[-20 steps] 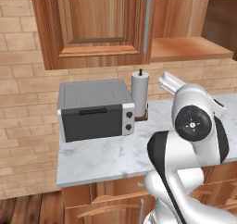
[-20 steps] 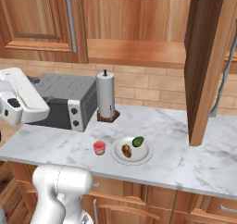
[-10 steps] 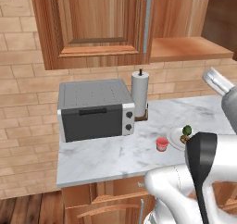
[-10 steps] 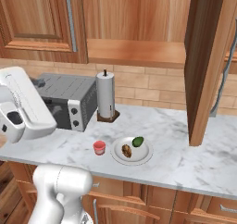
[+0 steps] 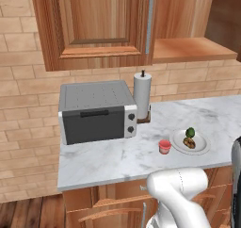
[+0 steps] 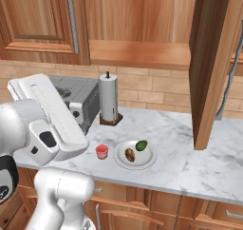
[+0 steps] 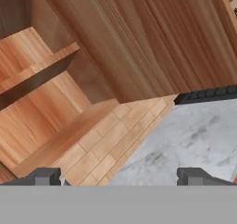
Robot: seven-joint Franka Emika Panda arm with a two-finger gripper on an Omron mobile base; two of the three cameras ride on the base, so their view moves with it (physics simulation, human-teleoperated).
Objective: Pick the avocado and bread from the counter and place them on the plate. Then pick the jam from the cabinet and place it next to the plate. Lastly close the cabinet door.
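Observation:
The white plate lies on the marble counter with the dark green avocado and the tan bread on it. The small red jam stands on the counter just left of the plate, apart from it. From the other side I see the plate, avocado, bread and jam too. The cabinet door hangs open over the counter's right part. In the hand view my gripper is open and holds nothing, facing the cabinet door, a wooden shelf and a patch of counter.
A grey toaster oven sits at the counter's left, with a paper-towel roll beside it. A shut cabinet door hangs above it. My white arm fills the lower left of the right base view.
My arm has swung out of the left base view to the right and dropped lower in the right base view. Plate, food and jam have stayed put; the gripper stays open.

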